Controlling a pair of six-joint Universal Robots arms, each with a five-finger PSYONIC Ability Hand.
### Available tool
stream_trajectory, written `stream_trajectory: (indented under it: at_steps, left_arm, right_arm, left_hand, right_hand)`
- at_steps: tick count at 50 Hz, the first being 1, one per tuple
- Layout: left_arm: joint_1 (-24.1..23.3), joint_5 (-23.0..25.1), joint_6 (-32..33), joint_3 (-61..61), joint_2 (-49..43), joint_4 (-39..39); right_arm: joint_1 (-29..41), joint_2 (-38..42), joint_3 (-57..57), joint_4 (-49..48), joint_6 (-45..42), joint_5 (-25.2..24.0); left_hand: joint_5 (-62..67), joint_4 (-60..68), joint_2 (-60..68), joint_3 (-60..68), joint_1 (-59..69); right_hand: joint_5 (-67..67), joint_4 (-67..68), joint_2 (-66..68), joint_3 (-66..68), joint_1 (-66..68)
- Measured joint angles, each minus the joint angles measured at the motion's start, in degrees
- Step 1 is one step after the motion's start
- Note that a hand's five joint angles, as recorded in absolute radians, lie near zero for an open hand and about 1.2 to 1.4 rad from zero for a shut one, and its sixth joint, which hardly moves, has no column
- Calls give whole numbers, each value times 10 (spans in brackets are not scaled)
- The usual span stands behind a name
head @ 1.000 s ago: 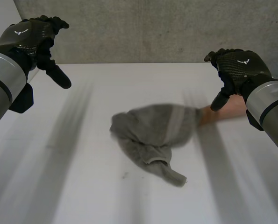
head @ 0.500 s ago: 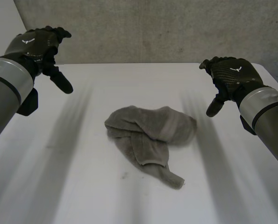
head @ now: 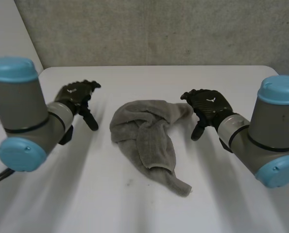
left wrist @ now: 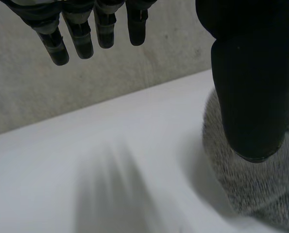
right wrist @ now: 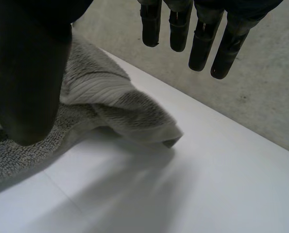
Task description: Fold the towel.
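Observation:
A grey towel (head: 146,131) lies crumpled in the middle of the white table (head: 134,204), with a narrow end trailing toward the front. My left hand (head: 78,97) hovers to the towel's left, fingers relaxed and apart from the thumb, holding nothing. In the left wrist view the towel (left wrist: 251,189) sits beside the thumb (left wrist: 253,82). My right hand (head: 206,106) hangs just right of the towel's far corner, open and empty. In the right wrist view that folded corner (right wrist: 134,114) lies below the fingers (right wrist: 202,34), beside the thumb (right wrist: 27,73).
A grey concrete wall (head: 159,31) stands behind the table's far edge. Bare table surface spreads on both sides of the towel and in front of it.
Both arms have dropped and swung inward, bringing the hands close to the towel's two sides. A person's forearm at the right edge withdrew, leaving the towel, whose shape has shifted.

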Motion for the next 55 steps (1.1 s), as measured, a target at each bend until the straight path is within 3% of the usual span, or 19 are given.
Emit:
stream_trajectory:
  at_steps: [13, 26, 28, 30, 32, 34, 37, 43, 50, 55]
  left_arm:
    - [-21, 5, -61, 5, -110, 71]
    - [-47, 5, -130, 3, -136, 76]
    - [-50, 5, -140, 3, -140, 76]
    - [-53, 5, -147, 4, -144, 76]
    - [-56, 5, -154, 5, -150, 76]
    - [-59, 5, -159, 7, -154, 76]
    - [-61, 3, -163, 11, -153, 76]
    - [-63, 0, -165, 16, -97, 75]
    - [-63, 4, -193, 20, 56, 71]
    - [-66, 14, -216, 13, 141, 55]
  right_arm:
    - [33, 97, -53, -103, 5, -7]
    - [77, 161, -116, -113, 4, -2]
    - [81, 171, -124, -112, 2, 1]
    - [83, 178, -130, -112, -1, 5]
    - [85, 183, -137, -111, -4, 12]
    - [86, 183, -141, -111, -8, 21]
    - [85, 164, -147, -110, -17, 36]
    - [83, 80, -148, -108, -34, 50]
    - [78, -51, -143, -85, -42, 50]
    - [77, -98, -144, -23, -43, 48]
  left_hand:
    - [8, 31, 34, 32, 27]
    - [19, 39, 42, 40, 36]
    - [49, 68, 70, 68, 64]
    - [115, 137, 152, 150, 143]
    - [293, 315, 317, 315, 304]
    - [419, 451, 452, 451, 431]
    - [508, 545, 545, 543, 521]
    - [551, 593, 592, 593, 563]
    - [557, 600, 598, 599, 571]
    - [558, 601, 599, 600, 571]
  right_hand:
    - [0, 0, 0, 0, 0]
    - [6, 3, 3, 4, 7]
    - [108, 88, 84, 88, 116]
    - [259, 239, 252, 239, 271]
    - [461, 444, 467, 444, 478]
    - [601, 585, 591, 581, 605]
    - [622, 620, 602, 608, 628]
    - [622, 620, 602, 608, 628]
    - [622, 620, 602, 608, 629]
    - [622, 620, 602, 608, 629]
